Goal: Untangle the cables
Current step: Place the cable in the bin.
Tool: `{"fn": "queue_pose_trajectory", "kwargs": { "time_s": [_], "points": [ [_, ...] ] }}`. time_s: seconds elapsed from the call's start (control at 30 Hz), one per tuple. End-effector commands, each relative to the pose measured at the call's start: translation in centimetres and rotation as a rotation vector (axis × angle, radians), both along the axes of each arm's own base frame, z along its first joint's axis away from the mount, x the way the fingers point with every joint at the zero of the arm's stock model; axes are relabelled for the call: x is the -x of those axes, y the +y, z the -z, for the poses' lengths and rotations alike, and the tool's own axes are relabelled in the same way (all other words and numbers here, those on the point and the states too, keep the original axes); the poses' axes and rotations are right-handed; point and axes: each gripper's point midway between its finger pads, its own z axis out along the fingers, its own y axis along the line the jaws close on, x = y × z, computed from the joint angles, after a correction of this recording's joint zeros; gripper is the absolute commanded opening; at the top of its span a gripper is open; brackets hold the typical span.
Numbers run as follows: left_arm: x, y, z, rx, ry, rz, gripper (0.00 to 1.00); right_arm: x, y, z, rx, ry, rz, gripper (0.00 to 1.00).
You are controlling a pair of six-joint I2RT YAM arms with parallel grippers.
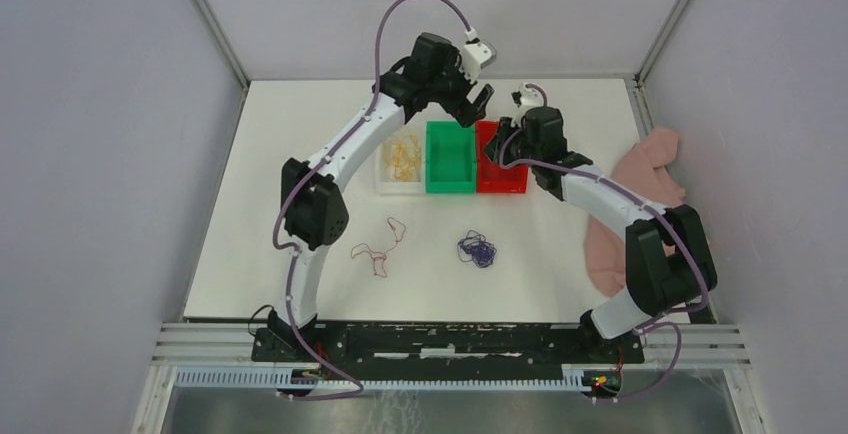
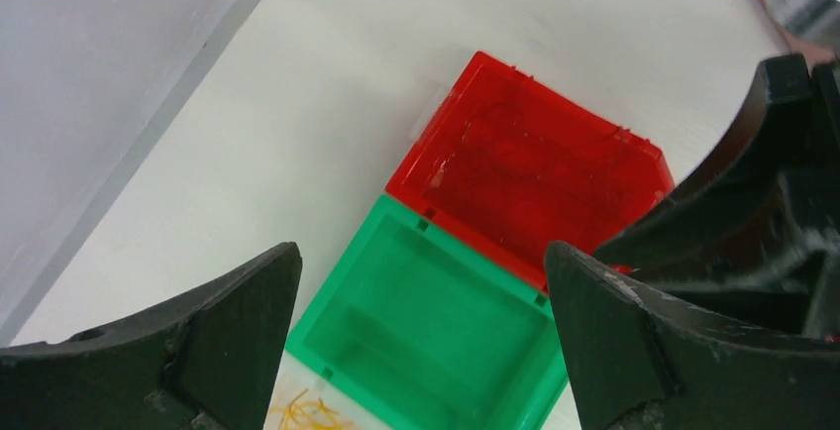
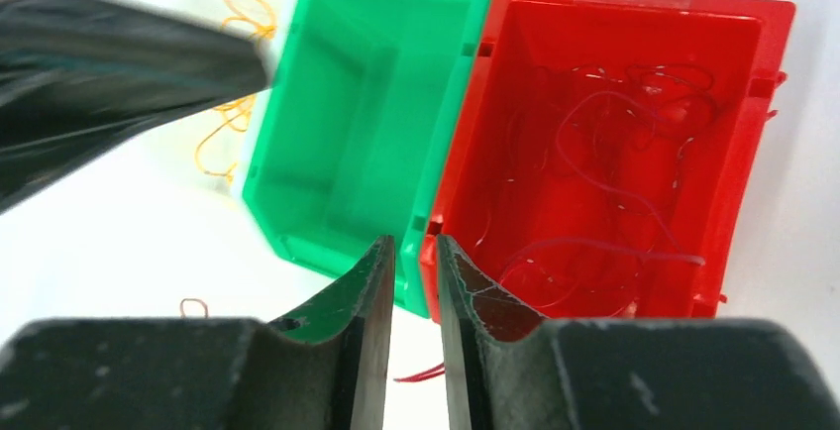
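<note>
Top: left gripper [image 1: 477,106] jaws wide apart near green plastic bin [image 1: 450,186]. Thin red cable [image 1: 375,250] and dark blue-purple cable bundle [image 1: 477,248] lie apart on white table [image 1: 300,154].
Left wrist: thin yellow cable [image 2: 302,415] just beside green bin.
Right wrist: right gripper [image 3: 413,247] jaws a narrow slit apart. Tangled strands [image 3: 614,153] in red plastic bin [image 3: 634,6].

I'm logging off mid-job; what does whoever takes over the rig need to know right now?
Left gripper open, empty, above the green bin.
Right gripper nearly closed over the red bin; a red strand shows in its gap, grip unclear.
Done: yellow cables in the clear bin, thin cables in the red bin; green bin empty.
Left: red cable and blue-purple bundle lie apart on the table.
</note>
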Motion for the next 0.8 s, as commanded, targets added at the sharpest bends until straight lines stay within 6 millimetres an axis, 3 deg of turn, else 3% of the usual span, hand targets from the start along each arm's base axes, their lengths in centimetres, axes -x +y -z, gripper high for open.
{"fn": "queue_pose_trajectory", "kwargs": {
  "time_s": [0.0, 0.1, 0.33, 0.5, 0.63, 0.77],
  "points": [
    [1.0, 4.7, -4.7, -0.01, -0.032, -0.044, 0.99, -1.7, -0.6, 0.5, 0.082, 0.029, 0.031, 0.25],
    [1.4, 8.6, -5.8, -0.004, 0.006, -0.103, 0.99, -2.7, -0.8, 1.9, 0.108, 0.07, 0.055, 0.17],
    [2.8, 20.3, -10.1, 0.08, 0.02, -0.269, 0.99, -4.6, -2.3, 5.7, 0.16, 0.126, 0.149, 0.06],
    [4.6, 26.5, -10.4, 0.106, 0.019, -0.338, 0.99, -6.3, -3.1, 7.7, 0.207, 0.147, 0.199, 0.02],
    [6.2, 28.5, -9.3, 0.116, 0.054, -0.341, 1.0, -7.3, -2.9, 8.9, 0.221, 0.156, 0.183, 0.01],
    [7.5, 28.3, -9.0, 0.117, 0.054, -0.309, 1.0, -7.6, -1.4, 7.7, 0.168, 0.148, 0.125, 0.06]
  ]
}}
